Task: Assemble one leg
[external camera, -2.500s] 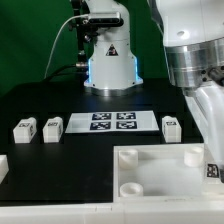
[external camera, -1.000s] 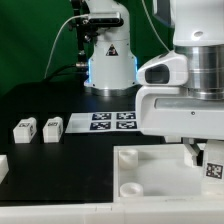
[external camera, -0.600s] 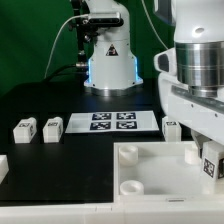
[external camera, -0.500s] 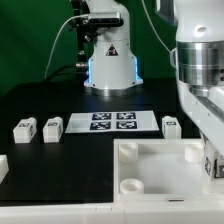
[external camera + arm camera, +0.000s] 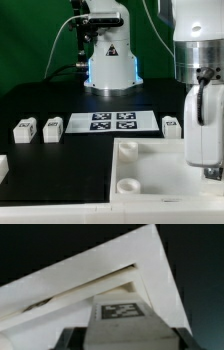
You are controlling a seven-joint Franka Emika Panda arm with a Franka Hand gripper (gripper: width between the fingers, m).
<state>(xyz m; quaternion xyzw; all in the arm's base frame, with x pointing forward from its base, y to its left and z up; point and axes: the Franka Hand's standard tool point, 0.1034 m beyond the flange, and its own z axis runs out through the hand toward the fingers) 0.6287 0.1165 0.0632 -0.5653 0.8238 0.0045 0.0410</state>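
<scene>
In the wrist view my gripper (image 5: 125,341) is shut on a leg (image 5: 125,317), a white block whose square tag faces the camera. Its dark fingers (image 5: 70,340) press on both sides of it. The leg stands in a corner of the large white tray-like part (image 5: 70,286). In the exterior view the gripper (image 5: 211,170) is low at the right, over the tray-like part (image 5: 150,160), and mostly hidden behind the arm. Three more legs lie on the black table: two at the left (image 5: 24,130) (image 5: 52,128) and one at the right (image 5: 170,126).
The marker board (image 5: 112,121) lies flat in the middle of the table behind the tray-like part. The robot's base (image 5: 108,60) stands at the back. A round socket (image 5: 127,185) shows in the tray-like part's near left corner.
The wrist and forearm have turned and swung above the tray-like part's right side. The gripper has stayed low there with the leg. The loose legs have not moved.
</scene>
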